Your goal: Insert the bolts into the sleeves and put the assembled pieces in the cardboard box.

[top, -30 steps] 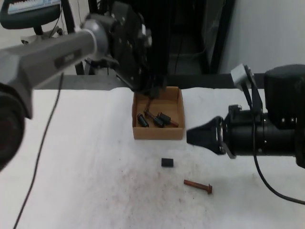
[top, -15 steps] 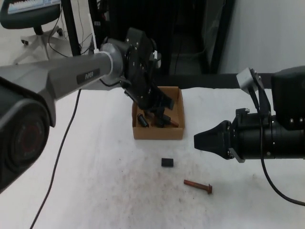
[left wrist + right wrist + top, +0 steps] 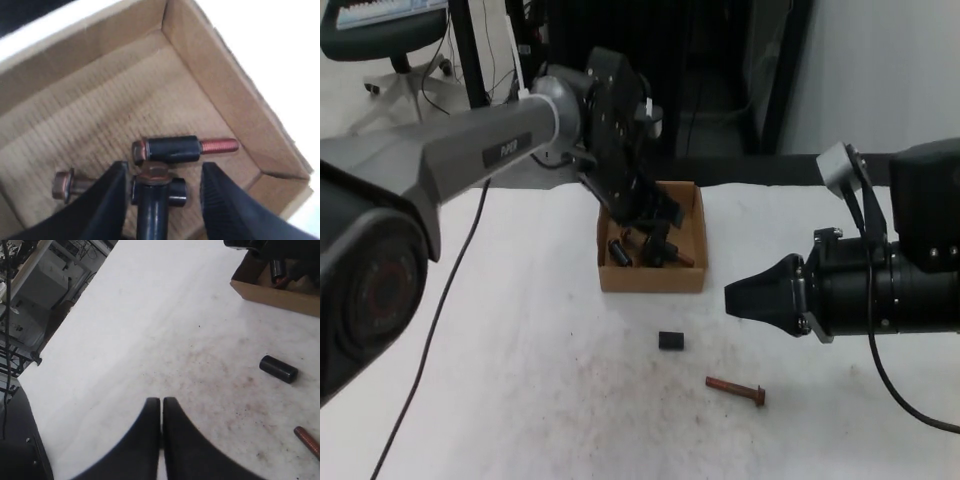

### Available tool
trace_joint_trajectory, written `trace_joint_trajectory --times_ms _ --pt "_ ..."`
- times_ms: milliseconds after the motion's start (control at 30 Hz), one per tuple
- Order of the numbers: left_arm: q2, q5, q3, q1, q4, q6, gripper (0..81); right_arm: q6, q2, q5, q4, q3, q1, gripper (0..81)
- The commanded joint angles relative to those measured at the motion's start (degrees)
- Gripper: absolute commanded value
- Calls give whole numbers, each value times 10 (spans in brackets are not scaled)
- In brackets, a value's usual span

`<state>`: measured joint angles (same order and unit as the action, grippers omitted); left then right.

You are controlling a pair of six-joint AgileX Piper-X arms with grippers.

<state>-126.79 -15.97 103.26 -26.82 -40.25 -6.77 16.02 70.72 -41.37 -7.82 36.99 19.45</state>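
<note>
Left gripper (image 3: 162, 172) is down in the cardboard box (image 3: 651, 277) at the counter's far edge. Its fingers (image 3: 110, 200) are spread, straddling an assembled piece (image 3: 152, 200) with gaps on both sides. Another sleeved bolt (image 3: 172, 149) lies just past it. Right gripper (image 3: 161, 407) hangs over the counter (image 3: 500, 350) near the right edge, fingers pressed together, empty. Loose sleeve (image 3: 670, 341) and bare bolt (image 3: 735, 389) lie apart between box and near edge.

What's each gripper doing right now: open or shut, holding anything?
Left gripper: open, straddling an assembled piece in the cardboard box, not gripping it.
Right gripper: shut, empty, over the bench.
</note>
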Motion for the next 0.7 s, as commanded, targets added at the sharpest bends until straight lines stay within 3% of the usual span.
trace_joint_trajectory --times_ms 0,100,300,467,667 --pt "37 4 9 -1 -17 -44 436 -7 -7 -8 -1 0 -2 122" --pt "65 1 9 -4 -59 -95 436 -7 -7 -6 -1 0 -4 207" --pt "89 -149 9 -13 -228 -183 436 -7 -7 -6 -1 0 -49 249" --pt "89 -127 6 -46 -316 -289 436 -7 -7 -18 -1 0 -140 249" --pt "84 -120 6 -117 -255 -403 436 12 -7 -88 -1 0 -216 249"
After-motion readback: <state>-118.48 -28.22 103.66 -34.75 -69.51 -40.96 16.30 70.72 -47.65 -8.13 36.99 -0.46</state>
